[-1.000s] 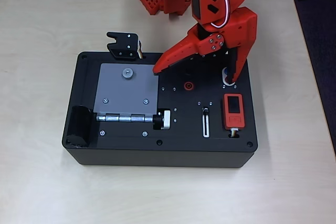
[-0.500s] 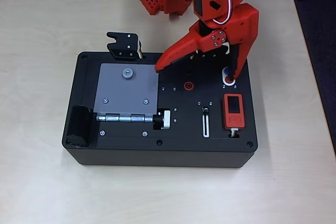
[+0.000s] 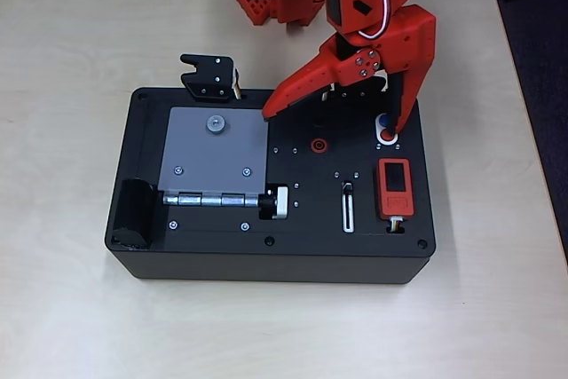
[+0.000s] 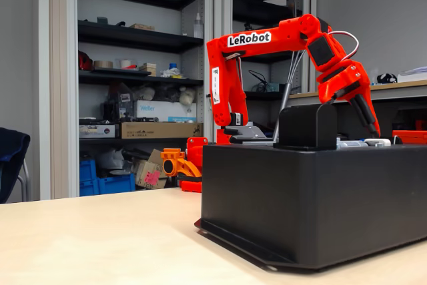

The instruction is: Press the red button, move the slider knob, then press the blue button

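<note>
Gripper (image 3: 330,123): one, orange-red, two fingers, spread wide apart with nothing held between them. In the overhead view one fingertip is seen over the top right corner of the grey hinged plate (image 3: 213,153); the other fingertip is set down at the white oval surround, at the red button (image 3: 389,137). Whether that tip actually touches the button cannot be told. In the fixed view the gripper (image 4: 357,101) is seen pointing down behind the black box (image 4: 313,198).

Red button: one, small, round, partly covered by the right-hand fingertip. Blue button (image 3: 383,120): one, in the same white oval, just above the red one in the overhead view, close beside the finger.

Slider knob (image 3: 348,188): one, a tiny dark nub at the upper end of a narrow white-outlined slot, below and left of the buttons, apart from both fingertips.

Other items on the box, one each: red ring socket (image 3: 317,144); orange-red device with black screen (image 3: 394,188); silver-and-black cylindrical knob (image 3: 275,202).

Table (image 3: 71,308): one, light wood.
</note>
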Robot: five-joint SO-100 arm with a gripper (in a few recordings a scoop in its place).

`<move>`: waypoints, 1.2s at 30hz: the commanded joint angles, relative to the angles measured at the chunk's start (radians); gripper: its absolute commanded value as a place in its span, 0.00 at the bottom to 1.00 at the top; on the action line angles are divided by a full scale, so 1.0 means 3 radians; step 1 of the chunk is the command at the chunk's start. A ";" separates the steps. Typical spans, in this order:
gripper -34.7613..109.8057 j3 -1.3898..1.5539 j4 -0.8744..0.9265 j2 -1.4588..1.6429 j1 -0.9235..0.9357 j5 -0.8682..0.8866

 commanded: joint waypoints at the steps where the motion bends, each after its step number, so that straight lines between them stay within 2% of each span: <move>1: 0.77 0.0066 0.0005 0.0133 -0.0056 0.0051; 36: 0.76 0.0210 -0.0164 0.0184 0.0077 -0.0020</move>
